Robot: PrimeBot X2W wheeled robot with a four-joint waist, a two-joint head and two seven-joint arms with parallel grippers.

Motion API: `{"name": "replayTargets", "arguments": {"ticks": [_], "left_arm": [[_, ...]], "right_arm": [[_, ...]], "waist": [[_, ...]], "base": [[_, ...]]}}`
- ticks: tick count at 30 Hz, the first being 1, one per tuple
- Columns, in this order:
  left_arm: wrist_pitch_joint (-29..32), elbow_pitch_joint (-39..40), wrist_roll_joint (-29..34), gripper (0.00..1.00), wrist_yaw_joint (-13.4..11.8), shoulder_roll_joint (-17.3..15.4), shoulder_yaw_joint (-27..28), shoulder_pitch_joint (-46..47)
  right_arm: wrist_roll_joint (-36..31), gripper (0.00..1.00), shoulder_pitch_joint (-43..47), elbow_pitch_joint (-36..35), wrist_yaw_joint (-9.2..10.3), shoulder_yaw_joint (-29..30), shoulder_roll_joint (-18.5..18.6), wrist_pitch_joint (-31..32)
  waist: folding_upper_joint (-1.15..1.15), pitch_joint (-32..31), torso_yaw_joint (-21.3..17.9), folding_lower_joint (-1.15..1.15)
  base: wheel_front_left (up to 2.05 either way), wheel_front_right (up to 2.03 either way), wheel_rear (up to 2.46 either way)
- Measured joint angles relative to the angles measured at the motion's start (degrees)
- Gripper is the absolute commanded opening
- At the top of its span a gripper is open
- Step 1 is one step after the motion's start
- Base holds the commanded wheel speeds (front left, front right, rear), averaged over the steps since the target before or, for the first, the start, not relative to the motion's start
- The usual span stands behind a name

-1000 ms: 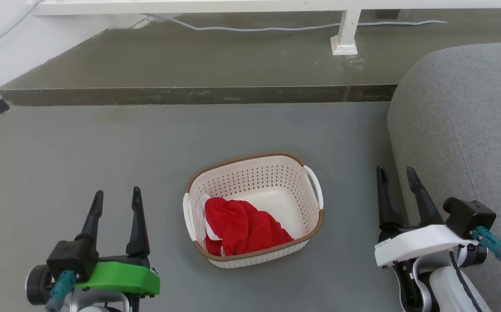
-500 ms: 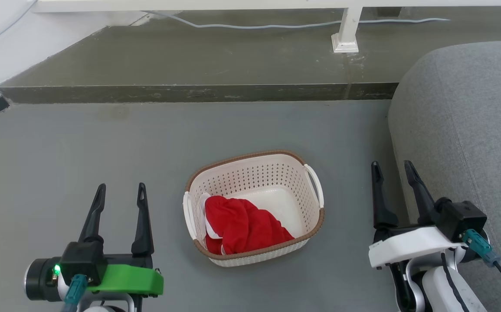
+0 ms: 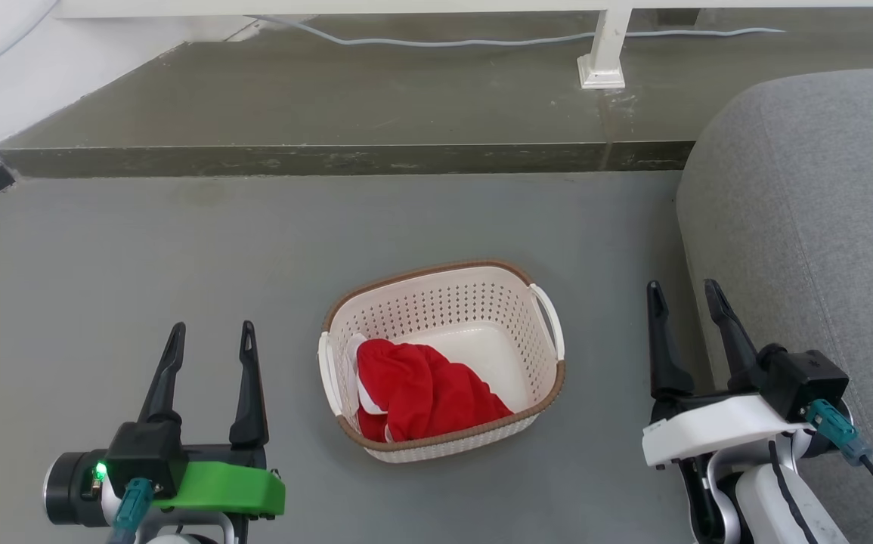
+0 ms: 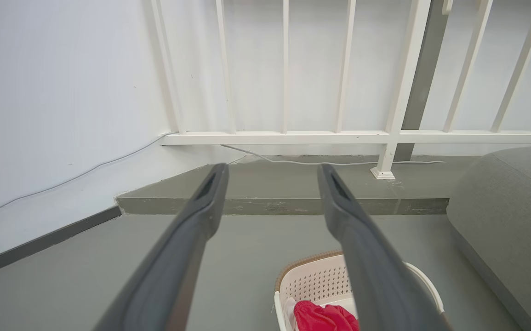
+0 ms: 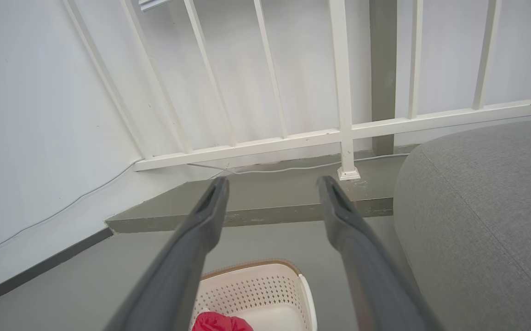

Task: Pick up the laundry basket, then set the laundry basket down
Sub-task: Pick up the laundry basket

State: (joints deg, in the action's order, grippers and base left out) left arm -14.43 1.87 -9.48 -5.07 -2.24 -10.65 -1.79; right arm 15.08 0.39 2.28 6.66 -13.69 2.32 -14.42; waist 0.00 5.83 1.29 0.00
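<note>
Left gripper and right gripper flank laundry basket, pre-grasp.
Both spread wide, empty, each on its own side for a two-handed lift; red cloth piled near-left inside.

The right gripper reaches up from the bottom edge — two long dark fingers spread apart, holding nothing. Low between them sits the laundry basket on a grey floor, a red cloth inside. Beyond rise a grey step, a white railing and a thin cable. A grey cushion bulks at right.
</note>
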Motion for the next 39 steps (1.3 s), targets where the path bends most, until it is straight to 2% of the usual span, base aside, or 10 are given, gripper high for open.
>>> {"name": "replayTargets", "arguments": {"ticks": [10, 22, 39], "left_arm": [[0.0, -0.25, -0.01, 1.0, -0.01, -0.02, 0.12, 0.01], [0.01, -2.09, -0.35, 1.0, 0.0, -0.04, 0.34, 0.93], [0.0, -10.1, -2.86, 1.0, 0.59, -0.01, 1.01, 11.75]], "right_arm": [[-0.08, 1.0, -0.3, -0.58, 0.1, -0.19, 0.02, 0.0], [-0.6, 1.0, -2.68, -2.48, 0.43, 0.34, 0.05, -0.01], [-1.8, 1.0, -11.32, -5.2, 0.44, 2.37, 0.26, -0.01]], "waist": [[0.0, 1.31, -0.1, 0.0], [0.0, 5.76, -0.41, 0.0], [0.0, 17.65, -1.17, 0.0]], "base": [[0.0, 0.0, 0.0], [0.0, 0.0, 0.0], [0.0, 0.0, 0.0]]}}
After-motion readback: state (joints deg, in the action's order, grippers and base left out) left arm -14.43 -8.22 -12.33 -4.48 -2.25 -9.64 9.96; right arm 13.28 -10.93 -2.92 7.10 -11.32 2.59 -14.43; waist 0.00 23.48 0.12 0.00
